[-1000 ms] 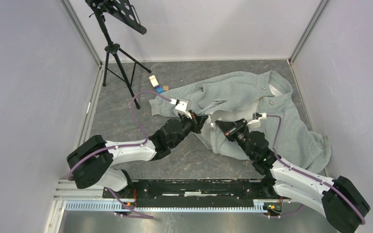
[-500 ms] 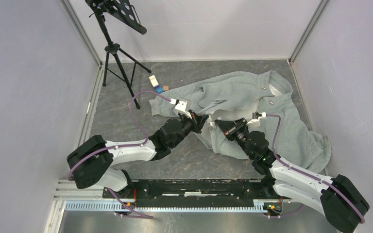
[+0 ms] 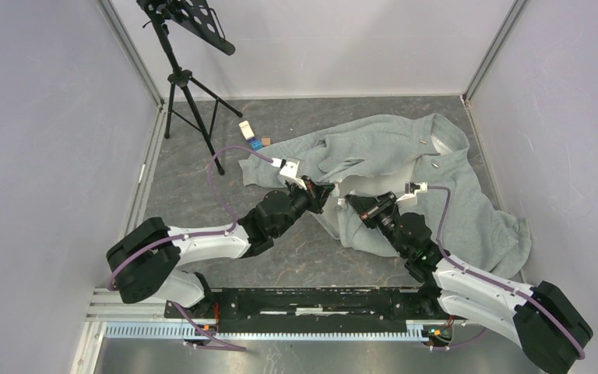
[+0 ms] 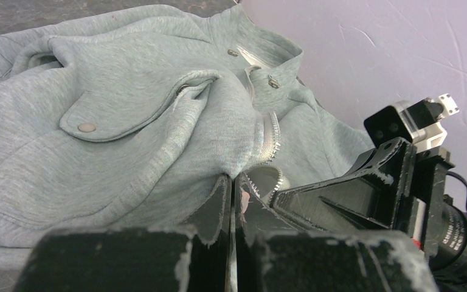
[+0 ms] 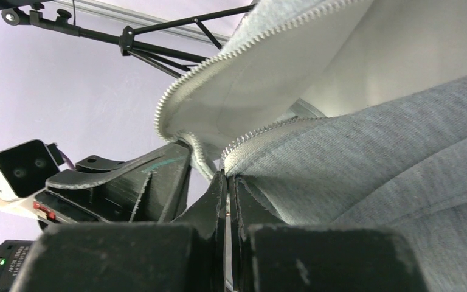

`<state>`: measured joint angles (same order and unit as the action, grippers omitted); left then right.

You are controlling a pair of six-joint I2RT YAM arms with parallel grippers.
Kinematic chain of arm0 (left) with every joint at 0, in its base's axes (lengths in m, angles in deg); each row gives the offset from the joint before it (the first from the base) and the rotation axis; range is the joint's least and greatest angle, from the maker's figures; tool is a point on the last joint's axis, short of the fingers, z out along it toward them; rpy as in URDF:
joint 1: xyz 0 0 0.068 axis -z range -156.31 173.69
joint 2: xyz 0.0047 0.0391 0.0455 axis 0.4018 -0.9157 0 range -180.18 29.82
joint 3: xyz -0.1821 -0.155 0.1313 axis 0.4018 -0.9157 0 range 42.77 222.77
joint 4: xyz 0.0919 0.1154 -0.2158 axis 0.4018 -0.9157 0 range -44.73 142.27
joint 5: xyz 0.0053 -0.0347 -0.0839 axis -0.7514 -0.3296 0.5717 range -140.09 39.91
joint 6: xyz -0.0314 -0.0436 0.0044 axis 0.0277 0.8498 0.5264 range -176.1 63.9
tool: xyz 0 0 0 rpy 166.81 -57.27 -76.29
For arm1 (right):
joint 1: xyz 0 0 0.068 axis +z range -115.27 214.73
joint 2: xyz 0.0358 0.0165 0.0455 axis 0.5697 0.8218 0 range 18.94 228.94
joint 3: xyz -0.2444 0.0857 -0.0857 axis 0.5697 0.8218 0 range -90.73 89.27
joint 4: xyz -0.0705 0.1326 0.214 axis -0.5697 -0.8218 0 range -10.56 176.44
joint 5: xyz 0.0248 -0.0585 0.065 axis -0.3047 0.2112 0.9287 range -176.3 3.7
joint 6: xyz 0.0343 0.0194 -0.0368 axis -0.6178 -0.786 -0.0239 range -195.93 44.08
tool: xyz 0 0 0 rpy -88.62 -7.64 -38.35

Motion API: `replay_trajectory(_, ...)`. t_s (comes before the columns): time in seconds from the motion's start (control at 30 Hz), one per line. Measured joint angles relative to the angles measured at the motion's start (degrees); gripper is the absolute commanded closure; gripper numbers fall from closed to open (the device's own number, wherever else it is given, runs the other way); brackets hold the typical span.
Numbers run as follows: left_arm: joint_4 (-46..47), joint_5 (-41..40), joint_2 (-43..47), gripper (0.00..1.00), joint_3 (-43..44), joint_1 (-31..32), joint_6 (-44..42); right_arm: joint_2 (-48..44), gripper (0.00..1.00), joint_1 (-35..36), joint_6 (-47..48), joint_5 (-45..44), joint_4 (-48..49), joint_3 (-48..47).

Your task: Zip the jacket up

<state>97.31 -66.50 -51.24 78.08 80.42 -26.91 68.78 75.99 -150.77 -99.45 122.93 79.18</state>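
Tabletop [image 3: 319,257]: grippers [image 3: 323,189] [image 3: 350,204] prob. pinching jacket [image 3: 452,195].

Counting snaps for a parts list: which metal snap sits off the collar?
The round snap on the jacket pocket flap; the other two snaps sit on the collar.

Standing here, I can't read a word, number or logo anywhere. The small white box [image 3: 246,129] and the blue piece [image 3: 255,144] just beside it on the grey floor [image 3: 195,187] are too small to show any print. The round metal snaps [image 4: 86,128] on the light grey-green fleece jacket [image 4: 97,164] carry no stamp that can be read.
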Motion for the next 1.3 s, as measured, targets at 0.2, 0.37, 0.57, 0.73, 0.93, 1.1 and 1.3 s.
replay_trajectory(0.2, 0.0, 0.0, 0.2, 0.98, 0.0, 0.0, 0.6, -0.2, 1.00, 0.0, 0.2, 0.0, 0.0, 0.6)
replay_trajectory(0.37, 0.0, 0.1, 0.2, 0.98, 0.0, 0.0, 0.6, -0.3, 1.00, 0.0, 0.7, 0.0, 0.0, 0.6)
replay_trajectory(0.57, 0.0, 0.2, 0.2, 0.98, 0.0, 0.0, 0.6, -0.7, 1.00, 0.0, 1.3, 0.0, 0.2, 0.6)
replay_trajectory(0.73, 0.0, 0.3, 0.2, 0.98, 0.0, 0.0, 0.6, -0.7, 1.00, 0.0, 1.6, 0.0, 0.3, 0.6)
replay_trajectory(0.93, 0.0, 0.5, 0.2, 0.98, 0.0, 0.0, 0.7, -0.7, 1.00, 0.0, 1.7, 0.0, 0.3, 0.6)
replay_trajectory(1.1, -0.1, 0.4, 0.2, 0.98, 0.0, 0.0, 1.3, -0.7, 1.00, 0.0, 1.7, 0.0, 0.3, 0.6)
replay_trajectory(1.3, -1.2, 0.5, 0.2, 0.98, 0.0, 0.0, 1.4, -0.7, 1.00, 0.0, 1.7, 0.0, 0.3, 0.6)
